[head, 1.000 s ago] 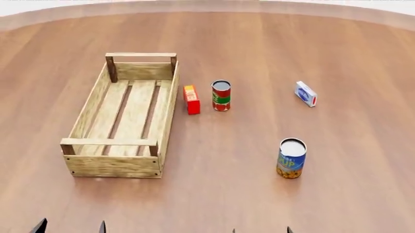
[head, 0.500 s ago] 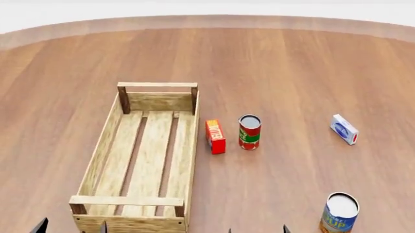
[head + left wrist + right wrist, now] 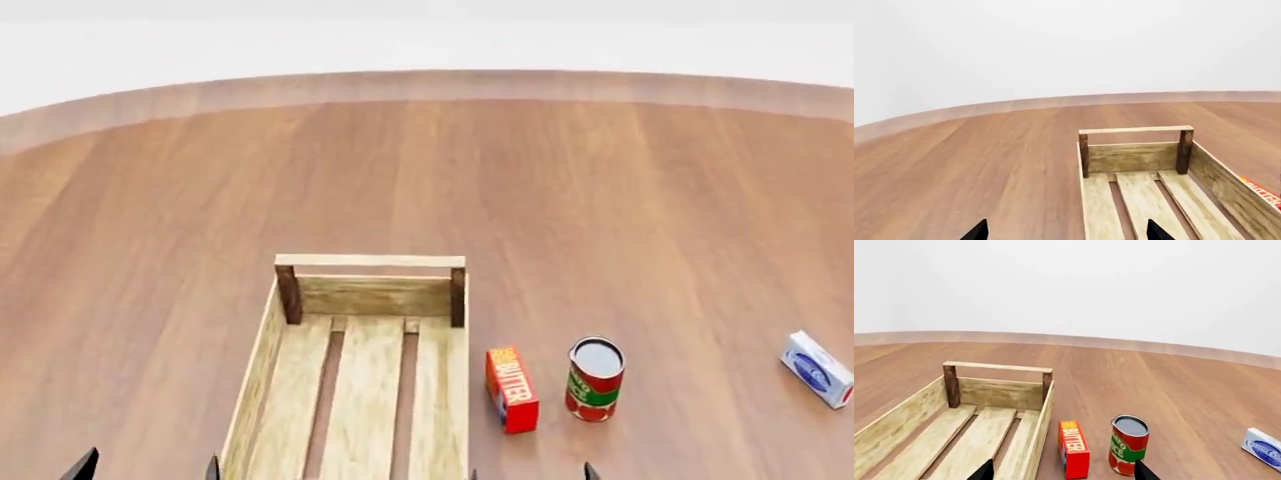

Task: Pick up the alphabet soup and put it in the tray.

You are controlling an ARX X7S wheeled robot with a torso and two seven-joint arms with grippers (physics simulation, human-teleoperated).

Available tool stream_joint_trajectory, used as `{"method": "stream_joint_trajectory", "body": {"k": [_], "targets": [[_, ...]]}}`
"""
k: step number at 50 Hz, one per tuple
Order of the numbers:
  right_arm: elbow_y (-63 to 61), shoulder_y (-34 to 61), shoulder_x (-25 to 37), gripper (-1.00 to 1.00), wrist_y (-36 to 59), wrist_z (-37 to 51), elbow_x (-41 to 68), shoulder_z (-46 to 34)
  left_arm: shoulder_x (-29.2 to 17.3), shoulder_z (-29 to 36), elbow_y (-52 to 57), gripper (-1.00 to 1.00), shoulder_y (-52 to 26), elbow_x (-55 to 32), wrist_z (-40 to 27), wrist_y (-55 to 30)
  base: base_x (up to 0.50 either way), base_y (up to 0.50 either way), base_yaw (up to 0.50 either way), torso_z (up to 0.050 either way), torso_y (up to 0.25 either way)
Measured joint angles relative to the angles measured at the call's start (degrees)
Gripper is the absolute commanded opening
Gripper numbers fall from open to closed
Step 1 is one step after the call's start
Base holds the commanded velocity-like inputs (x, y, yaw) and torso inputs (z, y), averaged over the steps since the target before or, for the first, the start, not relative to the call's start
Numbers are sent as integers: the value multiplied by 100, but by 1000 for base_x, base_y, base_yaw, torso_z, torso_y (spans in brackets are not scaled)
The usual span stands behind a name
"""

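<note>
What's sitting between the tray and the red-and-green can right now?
The red butter box lies flat between the tray and the red-and-green can, apart from both. Head view and right wrist view both show it.

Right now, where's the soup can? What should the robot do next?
Probably tilt the head view back down. The alphabet soup is out of sight; only the tray, butter box, tomato can and white box show.

"BUTTER" in yellow on the red carton [image 3: 1073, 450], other labels too blurred to read
</note>
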Motion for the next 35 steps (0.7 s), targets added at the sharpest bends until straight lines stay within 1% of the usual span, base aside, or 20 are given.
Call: {"method": "stream_joint_trajectory", "body": {"k": [21,35], "targets": [[-2,27,37,100,130,208,258,49,-105,112,8,100,-5,-76,-124,16,0,0,0,0,1],[-110,-17,6,100,450,725,394,329,-159,173,5,100,-7,-115,-207,14,0,0,0,0,0]]}}
